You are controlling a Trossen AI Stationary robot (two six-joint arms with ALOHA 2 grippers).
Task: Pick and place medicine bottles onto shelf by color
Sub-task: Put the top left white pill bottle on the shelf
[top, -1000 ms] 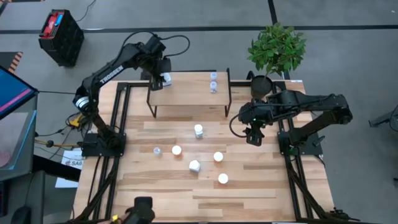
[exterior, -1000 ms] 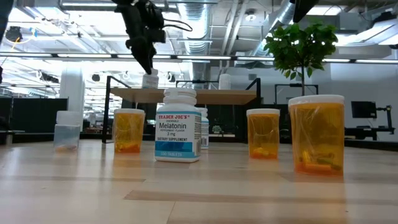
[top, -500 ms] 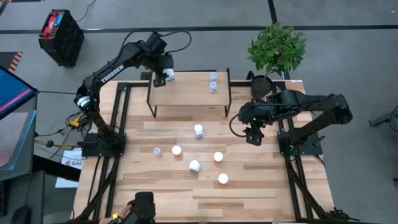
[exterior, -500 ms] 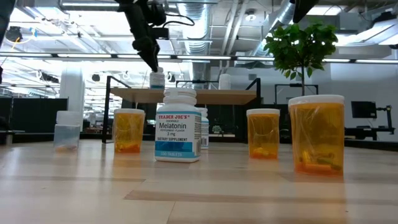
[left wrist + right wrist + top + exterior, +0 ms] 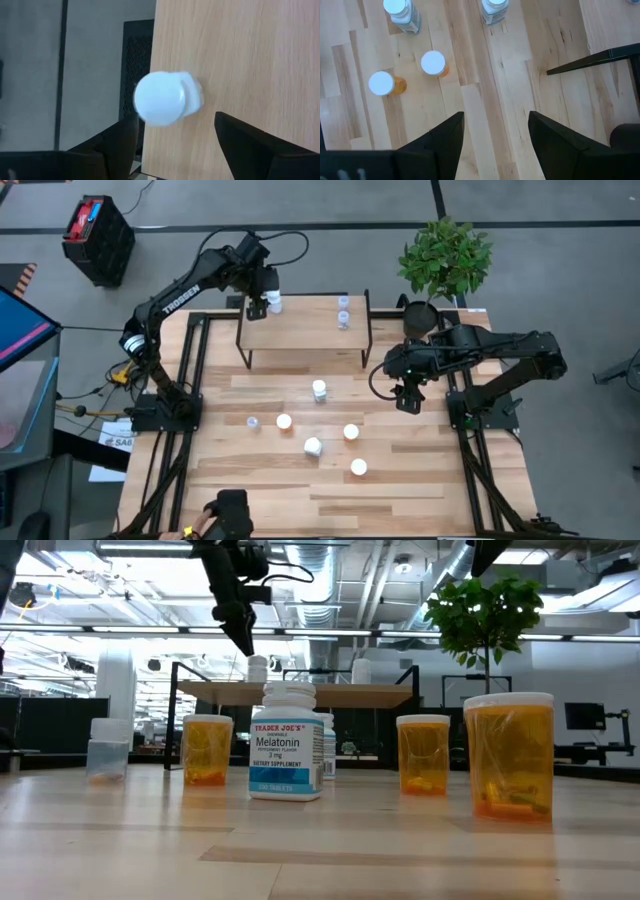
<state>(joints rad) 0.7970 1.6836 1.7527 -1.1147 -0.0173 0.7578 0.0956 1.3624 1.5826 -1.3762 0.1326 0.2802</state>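
Note:
A white bottle (image 5: 162,97) stands upright on its base at the far left corner of the shelf (image 5: 305,330). It also shows in the high view (image 5: 274,303) and the low view (image 5: 257,668). My left gripper (image 5: 172,150) is open just above and to the left of it (image 5: 257,306), its fingers apart from the bottle. Two clear bottles (image 5: 343,311) stand on the shelf's right end. My right gripper (image 5: 408,402) is open and empty above the table's right side. Orange, white and clear bottles (image 5: 312,446) stand on the table.
On the table stand two white bottles (image 5: 319,390), a clear one (image 5: 253,421) and three orange ones with white caps (image 5: 284,421) (image 5: 351,432) (image 5: 358,467). A potted plant (image 5: 445,260) stands at the far right. The shelf's black legs (image 5: 595,60) stand near my right gripper.
My left gripper has carried the white bottle a little to the right, set it upright on the top board and let go. It has then drawn slightly up and to the left. The bottle stays standing on the shelf.

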